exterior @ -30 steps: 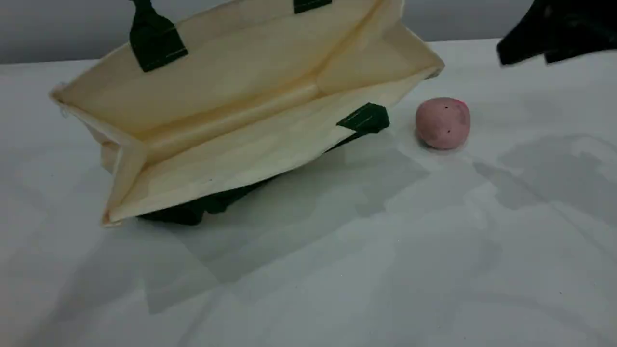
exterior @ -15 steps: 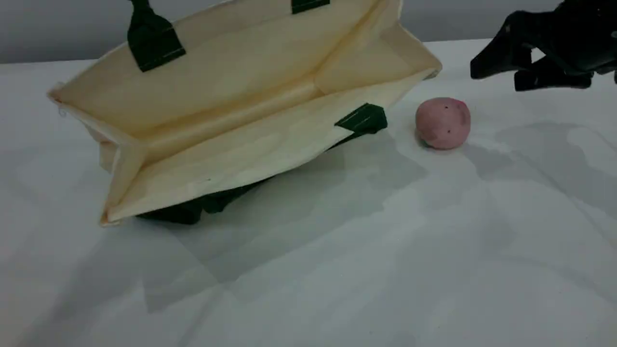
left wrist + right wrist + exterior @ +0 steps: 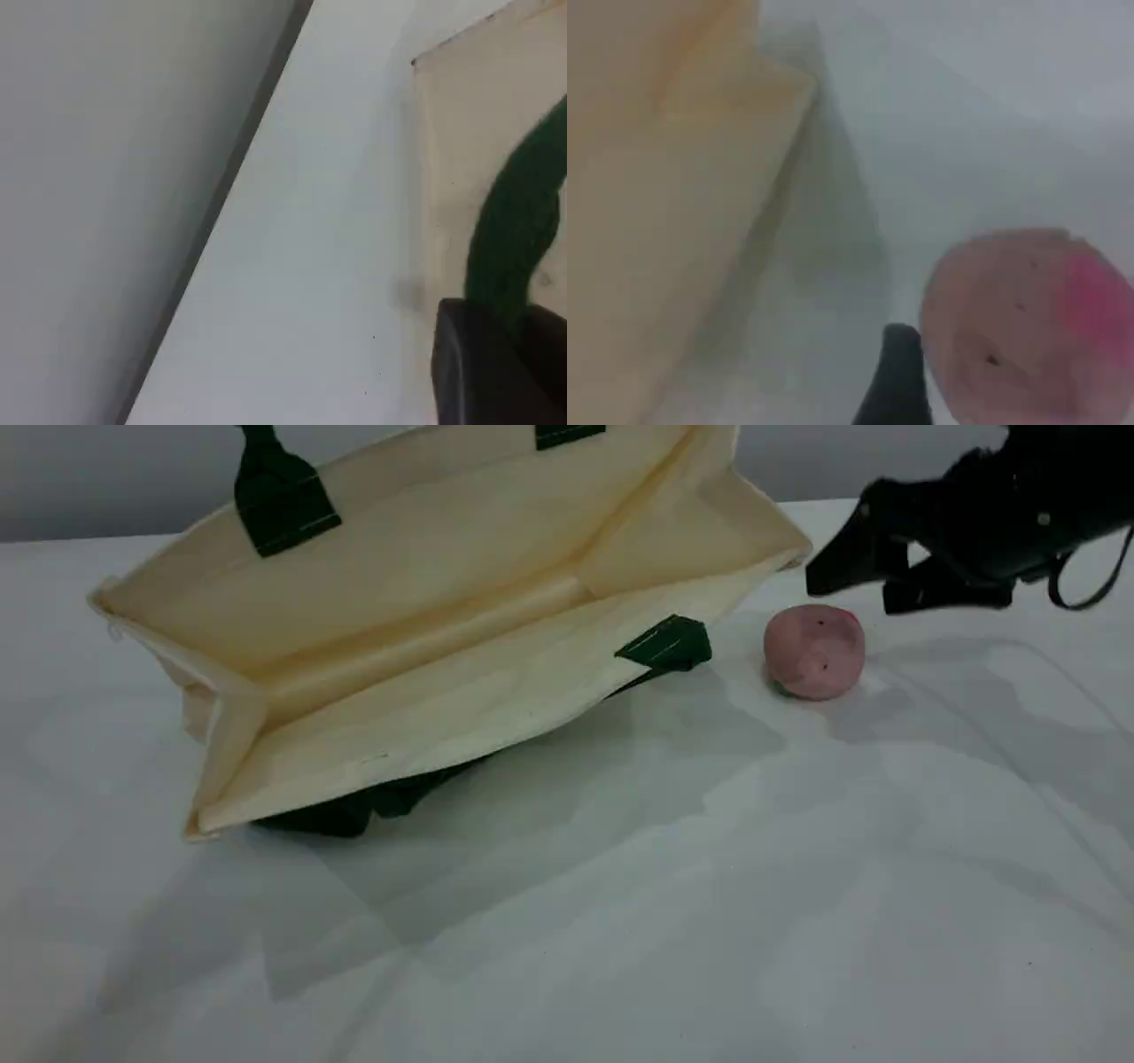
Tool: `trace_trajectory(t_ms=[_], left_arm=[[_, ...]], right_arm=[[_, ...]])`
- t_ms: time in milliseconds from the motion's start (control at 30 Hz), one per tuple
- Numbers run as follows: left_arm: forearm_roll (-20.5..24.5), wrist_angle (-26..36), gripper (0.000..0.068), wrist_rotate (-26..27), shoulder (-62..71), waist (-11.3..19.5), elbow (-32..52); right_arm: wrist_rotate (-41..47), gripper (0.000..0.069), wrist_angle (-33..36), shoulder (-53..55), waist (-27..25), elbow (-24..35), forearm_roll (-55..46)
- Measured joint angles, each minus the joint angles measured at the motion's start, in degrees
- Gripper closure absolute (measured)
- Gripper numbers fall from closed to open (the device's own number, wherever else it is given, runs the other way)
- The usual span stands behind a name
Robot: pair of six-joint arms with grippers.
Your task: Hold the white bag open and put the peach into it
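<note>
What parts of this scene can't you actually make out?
Left gripper: outside the scene view; the left wrist view shows only its dark tip, shut on the green handle.
Bag: its other handle lies mostly hidden under it in the scene view.
Peach: blurred and cut by the bottom edge in the right wrist view.
Right gripper: open; its arm is cut by the scene view's right edge.

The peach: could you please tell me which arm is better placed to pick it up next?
The right: the right gripper, open, hangs close beside the peach, while the left gripper is shut on the green handle of the white bag, holding it open.
</note>
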Motion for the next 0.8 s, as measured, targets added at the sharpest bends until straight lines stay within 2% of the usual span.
trace_trajectory(t_ms=[200,800], left_arm=[[0.0,0.0,0.0584,0.0,0.0,0.0,0.0],[0.0,0.0,0.0584,0.0,0.0,0.0,0.0]], right_arm=[[0.0,0.0129,2.11,1.69,0.0,0.06,-0.35],[0.0,0.0129,1.57,1.97,0.06,0.06,2.85]])
